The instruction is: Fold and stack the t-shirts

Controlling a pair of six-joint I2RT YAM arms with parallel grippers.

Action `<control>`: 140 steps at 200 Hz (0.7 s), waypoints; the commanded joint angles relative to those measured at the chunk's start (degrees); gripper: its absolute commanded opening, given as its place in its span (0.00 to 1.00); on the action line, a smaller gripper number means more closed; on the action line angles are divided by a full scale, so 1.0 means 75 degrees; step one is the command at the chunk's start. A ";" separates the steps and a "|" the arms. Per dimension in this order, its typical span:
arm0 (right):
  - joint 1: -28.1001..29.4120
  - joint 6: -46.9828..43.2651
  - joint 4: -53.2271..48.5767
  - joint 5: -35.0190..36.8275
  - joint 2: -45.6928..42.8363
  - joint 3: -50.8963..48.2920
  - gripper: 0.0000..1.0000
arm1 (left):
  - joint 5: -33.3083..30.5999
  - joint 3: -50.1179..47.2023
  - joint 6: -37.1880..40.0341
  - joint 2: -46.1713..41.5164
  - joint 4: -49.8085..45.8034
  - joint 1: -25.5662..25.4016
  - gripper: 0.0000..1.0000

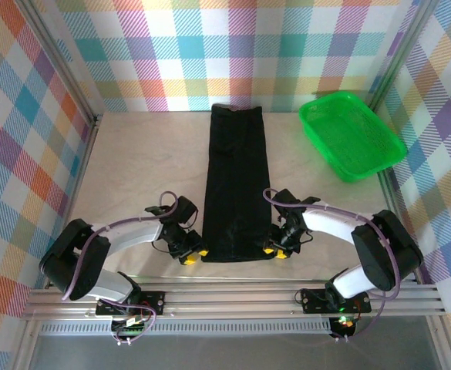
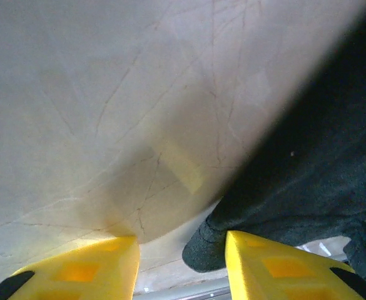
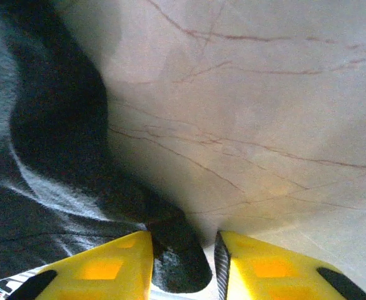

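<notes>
The t-shirt [image 1: 237,185] lies in the middle of the table [image 1: 144,158] as a long, narrow strip of plain matte black cloth, soft and slightly ribbed by lengthwise creases, with its far end towards the back wall and its near hem close to the arms. The tabletop is a smooth pale beige sheet with thin, dark, marble-like veins. The left gripper [image 1: 192,254] is low at the near left corner of the shirt. In the left wrist view its blocky yellow plastic fingers [image 2: 76,272] stand well apart, the rounded, fuzzy corner of the hem sitting between them against the finger on the shirt's side, with bare table showing beside the other, so nothing is clamped. The right gripper [image 1: 277,250] is at the near right corner. In the right wrist view its yellow fingers [image 3: 101,269] are drawn close about a thick rolled lobe of black cloth that nearly fills the gap, though the close, blurred view leaves it unclear whether the cloth is actually pinched. A bright green plastic mesh basket [image 1: 352,135], rectangular with sloping sides, sits well apart at the far right. Pastel plaid walls [image 1: 233,46] enclose the table, and a ribbed aluminium rail [image 1: 233,297] carries the arm bases.
</notes>
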 commanded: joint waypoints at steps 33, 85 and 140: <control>0.0113 0.0412 0.0921 -0.0625 -0.0242 0.0094 0.36 | -0.0276 0.0723 -0.0192 0.0325 0.1329 -0.0479 0.43; 0.0125 0.0734 0.0779 -0.0540 -0.0160 0.0058 0.32 | -0.0151 0.0891 0.0114 0.0749 0.0997 -0.0496 0.29; 0.0124 0.0683 0.0047 -0.0013 -0.0376 0.0123 0.05 | -0.0249 0.0665 0.0511 0.0405 0.0265 -0.0494 0.05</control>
